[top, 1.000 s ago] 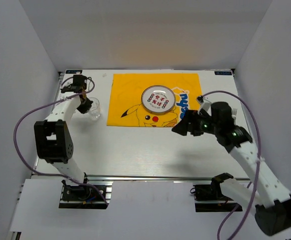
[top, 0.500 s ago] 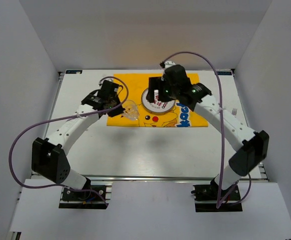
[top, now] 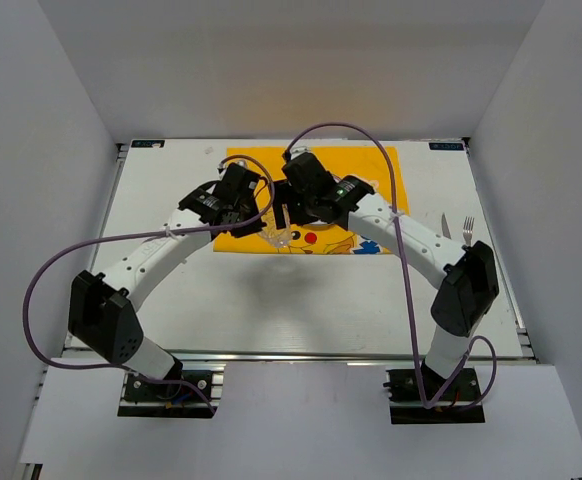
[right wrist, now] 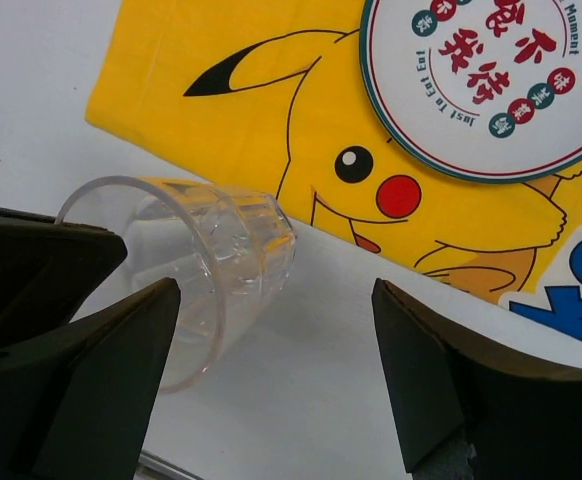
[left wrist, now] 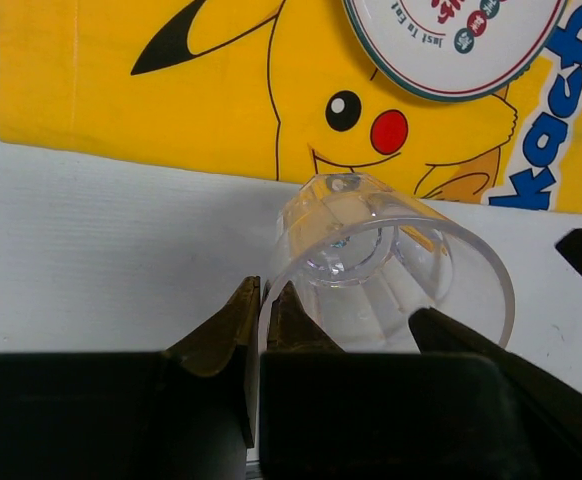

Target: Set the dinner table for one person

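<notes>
Vs 0.5 s ago: left jaws, clamped on the glass (left wrist: 391,265), have shifted from the mat's (left wrist: 71,80) left edge to its near edge, with the glass tipped on its side. Right jaws, wide apart, have dropped from over the plate (right wrist: 491,80) to just beside the glass. Glass and plate are empty; plate sits on the mat. Fork (top: 468,228) lies right of the mat. White tabletop (top: 271,300) spreads under and around the mat.

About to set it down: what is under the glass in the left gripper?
Under the glass is bare white dinner table, beside the yellow mat's edge. The glass is tilted; it is held up off the table by the left gripper.
</notes>
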Controlling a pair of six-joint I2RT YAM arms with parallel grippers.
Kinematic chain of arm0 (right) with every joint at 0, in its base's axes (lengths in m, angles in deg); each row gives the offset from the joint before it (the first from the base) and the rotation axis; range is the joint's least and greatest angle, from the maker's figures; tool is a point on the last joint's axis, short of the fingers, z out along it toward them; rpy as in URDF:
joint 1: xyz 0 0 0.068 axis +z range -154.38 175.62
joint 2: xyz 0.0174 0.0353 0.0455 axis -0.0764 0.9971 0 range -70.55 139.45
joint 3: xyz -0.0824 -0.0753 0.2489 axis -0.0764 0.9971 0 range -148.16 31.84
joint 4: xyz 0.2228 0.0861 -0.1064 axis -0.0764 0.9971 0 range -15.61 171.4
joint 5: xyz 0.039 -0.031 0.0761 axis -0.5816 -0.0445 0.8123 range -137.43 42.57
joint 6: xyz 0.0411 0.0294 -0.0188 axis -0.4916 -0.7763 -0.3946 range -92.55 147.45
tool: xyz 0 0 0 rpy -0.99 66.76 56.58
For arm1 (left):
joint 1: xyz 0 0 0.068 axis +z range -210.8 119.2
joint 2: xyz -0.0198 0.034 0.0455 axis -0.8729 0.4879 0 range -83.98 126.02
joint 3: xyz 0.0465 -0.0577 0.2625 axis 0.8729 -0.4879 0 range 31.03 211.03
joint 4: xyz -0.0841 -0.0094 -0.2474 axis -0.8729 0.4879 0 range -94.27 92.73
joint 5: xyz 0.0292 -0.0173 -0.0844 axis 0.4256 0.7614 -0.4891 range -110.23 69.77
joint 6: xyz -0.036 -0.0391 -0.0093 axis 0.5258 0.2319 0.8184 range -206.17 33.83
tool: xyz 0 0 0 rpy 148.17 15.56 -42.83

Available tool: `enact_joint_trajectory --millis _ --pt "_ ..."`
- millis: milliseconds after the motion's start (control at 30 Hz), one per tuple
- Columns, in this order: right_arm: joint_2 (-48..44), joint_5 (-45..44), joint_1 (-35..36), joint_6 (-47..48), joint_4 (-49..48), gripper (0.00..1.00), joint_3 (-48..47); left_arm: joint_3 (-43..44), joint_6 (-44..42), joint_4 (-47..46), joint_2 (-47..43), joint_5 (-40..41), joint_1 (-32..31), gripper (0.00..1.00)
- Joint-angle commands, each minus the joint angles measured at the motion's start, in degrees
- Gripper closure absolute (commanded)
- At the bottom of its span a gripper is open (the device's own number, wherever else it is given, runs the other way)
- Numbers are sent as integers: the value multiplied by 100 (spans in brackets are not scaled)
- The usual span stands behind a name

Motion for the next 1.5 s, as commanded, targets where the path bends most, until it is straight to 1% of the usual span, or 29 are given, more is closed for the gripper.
enact_joint_trajectory --millis 0,100,133,200,233,267,300,367,400,467,500,633,767,900,933,967,1000,1033,1100,1133,1167,1233,1267,1300,1333,1367,1400,1467 --pt "-27 -75 49 -79 -280 17 60 160 54 -182 -390 -33 -73 100" --pt "105 -13 75 -96 -271 34 42 117 89 -235 -478 -104 -126 100" --pt "131 -22 93 -114 -271 46 42 116 98 -235 -495 -77 -126 100" --pt "140 -48 101 -131 -271 65 60 160 98 -200 -531 -33 -126 100" --pt "140 -101 101 -140 -271 83 60 178 89 -191 -522 -33 -126 100" --pt "132 -118 145 -140 -271 96 77 195 89 -156 -531 -16 -126 100" --pt "132 -162 154 -166 -263 100 69 239 89 -164 -539 -15 -126 100" --pt "140 -171 189 -175 -254 100 60 292 80 -156 -548 -15 -126 99" --pt "140 -154 224 -184 -262 100 60 327 80 -147 -548 -15 -126 91" --pt "158 -154 242 -202 -271 100 60 467 107 -121 -557 -16 -126 79" --pt "158 -189 259 -210 -271 100 51 512 115 -112 -575 -15 -126 68" --pt "175 -224 225 -272 -306 100 51 757 142 -7 -627 2 -126 52" --pt "263 -294 181 -298 -385 100 25 793 177 134 -750 90 -126 48" --pt "526 -434 14 -316 -342 100 -133 714 273 363 -917 406 -74 42" --pt "597 -444 -187 -325 -342 100 -229 671 291 424 -1013 424 -21 34" --pt "728 -418 -267 -325 -342 100 -291 592 343 468 -1058 502 -21 30" --pt "816 -409 -494 -325 -333 100 -379 565 344 521 -1110 599 -21 28" --pt "922 -391 -731 -307 -307 100 -493 565 344 643 -1146 765 -21 24" --pt "1386 -330 -1119 -220 -62 100 -1194 495 318 741 -1260 854 -21 11" --pt "1571 -312 -1364 -167 70 100 -1528 468 309 863 -1304 959 -21 7" --pt "2008 -242 -1619 -123 219 100 -2314 433 300 916 -1409 1012 -21 2" --pt "2485 -163 -1840 0 694 100 -3223 249 282 1039 -1532 1153 -21 2" --pt "2905 -154 -2189 61 809 100 -3967 179 256 1066 -1689 1188 32 2" --pt "3057 -154 -2288 97 819 100 -4166 13 239 1075 -1760 1215 32 2" --pt "3119 -93 -2394 123 697 100 -4194 -50 221 1118 -1840 1232 32 2" --pt "3111 -23 -2760 123 522 100 -4098 -120 186 1136 -1901 1267 32 2" --pt "3007 4 -2886 115 111 100 -3758 -260 160 1136 -2032 1285 32 2" --pt "2901 232 -3272 167 -392 100 -3178 -463 -15 1032 -2252 1294 32 2"
